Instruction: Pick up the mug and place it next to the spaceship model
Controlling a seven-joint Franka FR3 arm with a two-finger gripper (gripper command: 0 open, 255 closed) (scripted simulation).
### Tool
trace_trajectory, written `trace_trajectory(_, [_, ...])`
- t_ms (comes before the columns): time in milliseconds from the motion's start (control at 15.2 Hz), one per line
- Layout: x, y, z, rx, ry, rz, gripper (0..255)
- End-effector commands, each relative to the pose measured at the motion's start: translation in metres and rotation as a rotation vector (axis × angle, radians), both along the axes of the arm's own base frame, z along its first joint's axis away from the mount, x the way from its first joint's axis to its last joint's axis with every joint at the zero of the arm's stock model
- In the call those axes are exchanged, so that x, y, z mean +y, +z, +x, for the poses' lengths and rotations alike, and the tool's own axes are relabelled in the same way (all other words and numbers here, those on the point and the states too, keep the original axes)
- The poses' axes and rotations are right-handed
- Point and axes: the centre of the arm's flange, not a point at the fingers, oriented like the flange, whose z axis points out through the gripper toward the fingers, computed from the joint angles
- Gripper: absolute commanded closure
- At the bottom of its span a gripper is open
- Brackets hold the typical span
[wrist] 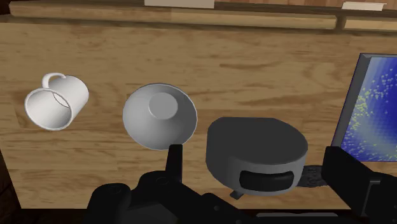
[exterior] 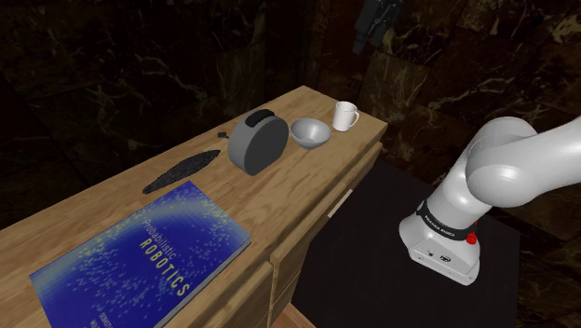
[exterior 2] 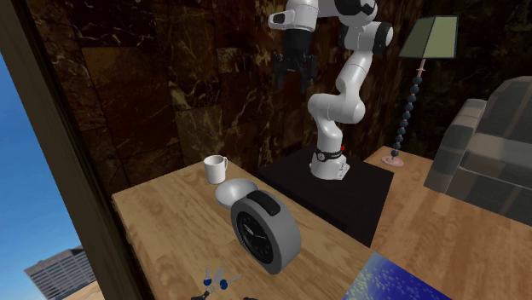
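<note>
- The white mug point(exterior: 344, 116) stands upright at the far end of the wooden table point(exterior: 84, 210), mouth up, handle toward the shoulder view's right.
- A grey bowl point(exterior: 310, 132) sits just beside it, between it and a round clock point(exterior: 256, 142).
- The gripper point(exterior 2: 294, 83) hangs high above, fingers spread, holding nothing.

This looks like a room in a home, maybe a living room. A tall lamp point(exterior 2: 429, 40) with a green shade stands on the wood floor point(exterior 2: 443, 239) at the second exterior view's far right, near a soft grey armchair point(exterior 2: 490, 141). A wooden cabinet point(exterior: 317, 172) with drawers holds things people keep at home: 1 round clock point(exterior: 258, 142), 1 grey bowl point(exterior: 310, 132), 1 white mug point(exterior: 345, 115) and 1 big blue book point(exterior: 140, 256). The walls point(exterior 2: 170, 77) are dark brown stone. At that view's left, a window point(exterior 2: 21, 187) shows blue sky and a tall building point(exterior 2: 60, 273).
</note>
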Motion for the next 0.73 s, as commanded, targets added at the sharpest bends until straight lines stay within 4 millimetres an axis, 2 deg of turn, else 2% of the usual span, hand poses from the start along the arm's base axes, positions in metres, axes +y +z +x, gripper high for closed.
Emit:
trace_trajectory(0, [0.0,0.0,0.0,0.0,0.0,0.0,0])
trace_trajectory(660, [-0.101,-0.081,0.038,0.031,0.035,0.015,0])
